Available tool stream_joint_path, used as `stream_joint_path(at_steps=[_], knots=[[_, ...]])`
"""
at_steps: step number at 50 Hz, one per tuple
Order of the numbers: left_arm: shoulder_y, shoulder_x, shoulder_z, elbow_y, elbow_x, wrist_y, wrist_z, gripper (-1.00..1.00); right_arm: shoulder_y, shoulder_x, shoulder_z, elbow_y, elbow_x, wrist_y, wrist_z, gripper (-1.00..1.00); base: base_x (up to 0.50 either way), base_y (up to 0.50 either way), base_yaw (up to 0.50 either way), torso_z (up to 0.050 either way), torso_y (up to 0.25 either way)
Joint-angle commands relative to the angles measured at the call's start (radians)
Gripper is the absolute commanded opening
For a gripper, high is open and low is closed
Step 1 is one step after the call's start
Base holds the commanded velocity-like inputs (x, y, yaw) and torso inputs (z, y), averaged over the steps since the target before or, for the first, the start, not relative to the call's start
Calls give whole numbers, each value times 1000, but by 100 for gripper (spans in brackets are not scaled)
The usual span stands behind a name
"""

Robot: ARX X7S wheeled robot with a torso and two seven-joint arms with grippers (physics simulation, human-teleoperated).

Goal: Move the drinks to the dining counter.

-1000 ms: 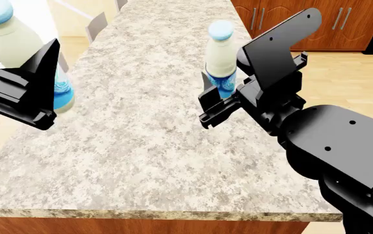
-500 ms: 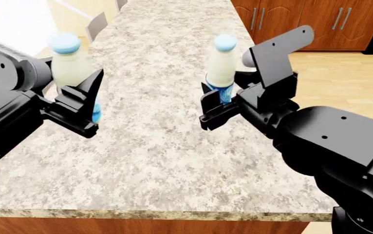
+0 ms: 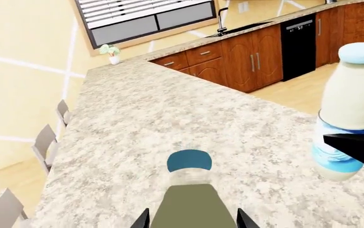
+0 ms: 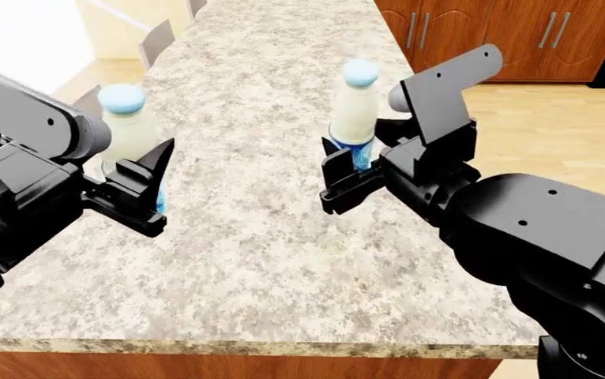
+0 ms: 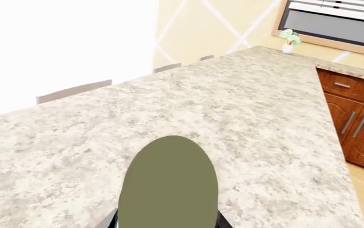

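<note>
- Left gripper [image 4: 147, 188] pinches one slim cream-white bottle with light blue cap [image 4: 131, 134] upright over the speckled grey-beige granite dining counter's [image 4: 249, 237] left edge.
- Right gripper [image 4: 347, 170] clamps the second, identical bottle [image 4: 355, 110] upright above the counter's middle.

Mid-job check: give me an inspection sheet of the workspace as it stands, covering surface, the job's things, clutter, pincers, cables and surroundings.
Surface: dining counter, speckled granite over a wood base; the visible top is bare apart from the bottles.
Job's things: left bottle upright in the left pincer near the counter's left edge; right bottle upright in the right pincer over the counter's middle. Whether either base touches the top cannot be told.
Clutter: nothing seen.
Pincers: left pincer shut on the left bottle; right pincer shut on the right bottle.
Cables: nothing seen.
Surroundings: grey chairs alongside; wood cabinets; small potted plant under a window with blinds.
</note>
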Motion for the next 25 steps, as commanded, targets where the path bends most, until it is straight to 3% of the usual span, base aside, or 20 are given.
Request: stream_joint_path(at_steps=[1, 12, 13, 25], knots=[[-1, -2, 5, -3, 5, 3, -12, -100, 3, 2, 4, -2, -10, -8, -5, -100, 0, 0, 0, 0, 0], [-1, -10, 7, 0, 1, 8, -13, -100, 0, 7, 12, -9, 1, -7, 4, -100, 0, 0, 0, 0, 1], [-1, -10, 8, -1, 7, 9, -10, -100, 1, 8, 9, -8, -2, -9, 4, 100, 0, 0, 0, 0, 0], [10, -18, 6, 3, 2, 18, -14, -100, 1, 14, 2, -14, -3, -18, 11, 100, 0, 0, 0, 1, 1]])
